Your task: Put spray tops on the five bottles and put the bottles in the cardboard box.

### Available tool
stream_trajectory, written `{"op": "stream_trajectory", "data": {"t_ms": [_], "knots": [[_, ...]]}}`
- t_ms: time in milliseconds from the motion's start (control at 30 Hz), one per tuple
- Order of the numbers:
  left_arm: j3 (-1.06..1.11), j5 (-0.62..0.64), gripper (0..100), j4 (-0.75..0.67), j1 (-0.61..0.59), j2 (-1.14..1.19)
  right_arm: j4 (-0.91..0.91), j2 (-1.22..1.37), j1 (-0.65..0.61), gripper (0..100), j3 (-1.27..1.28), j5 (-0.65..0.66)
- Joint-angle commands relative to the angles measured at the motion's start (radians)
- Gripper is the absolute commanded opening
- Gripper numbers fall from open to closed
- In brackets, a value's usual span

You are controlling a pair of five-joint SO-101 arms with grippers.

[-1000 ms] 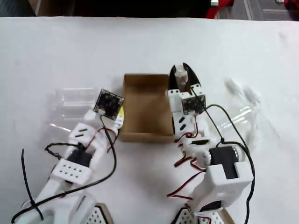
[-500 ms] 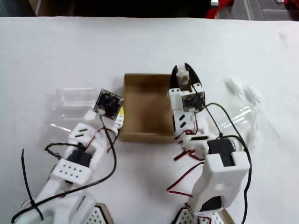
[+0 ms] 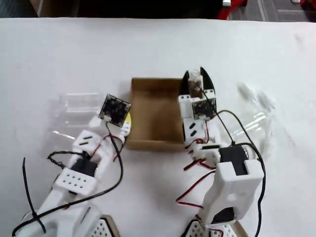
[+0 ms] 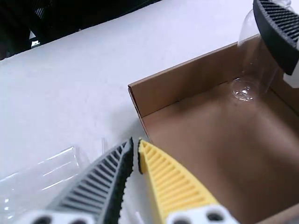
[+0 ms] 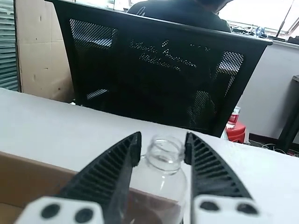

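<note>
Your right gripper (image 5: 162, 137) stood over the far right corner of the cardboard box (image 3: 132, 101). Its jaws were parted a little wider than the neck of the clear bottle (image 5: 163, 156) between them, flanking it rather than pinching it. The bottle stood upright on the box floor, tucked into the corner, which probably helped steady it; its mouth was open, with nothing fitted on it. Your left gripper (image 4: 135, 142) sat low just outside the box's left wall, jaws all but closed on nothing, apparently parked out of the way. Spare bottles (image 3: 79, 106) lay on the table (image 3: 158, 44) beside that arm.
</note>
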Motion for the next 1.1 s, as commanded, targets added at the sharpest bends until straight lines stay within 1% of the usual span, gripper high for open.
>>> {"op": "stream_trajectory", "data": {"t_ms": [0, 100, 233, 333, 467, 700, 900, 967, 1067], "knots": [[-0.006, -0.009, 2, -0.018, 0.015, -0.008, -0.027, -0.084, -0.018, 20.4, 0.046, 0.008], [-0.006, -0.009, 2, -0.018, 0.015, -0.008, -0.022, -0.122, -0.030, 20.5, 0.071, 0.006], [-0.006, -0.009, 2, -0.018, 0.015, -0.008, 0.038, -0.154, -0.030, 20.5, 0.068, 0.006], [-0.006, -0.009, 2, -0.018, 0.015, -0.008, 0.038, -0.185, -0.031, 20.5, 0.071, 0.006], [-0.006, -0.009, 2, -0.018, 0.015, -0.008, 0.044, -0.289, -0.038, 20.4, 0.094, 0.006], [-0.008, -0.009, 2, -0.020, 0.015, -0.008, 0.036, -0.633, -0.058, 16.6, 0.308, 0.008], [-0.008, -0.009, 2, -0.020, 0.015, -0.005, 0.053, -1.029, -0.047, 16.3, 0.526, 0.012], [-0.008, -0.009, 2, -0.020, 0.015, -0.004, 0.134, -1.155, -0.018, 16.3, 0.574, 0.011], [-0.006, -0.009, 2, -0.020, 0.015, -0.005, 0.378, -1.334, 0.024, 16.3, 0.605, 0.005]]}}
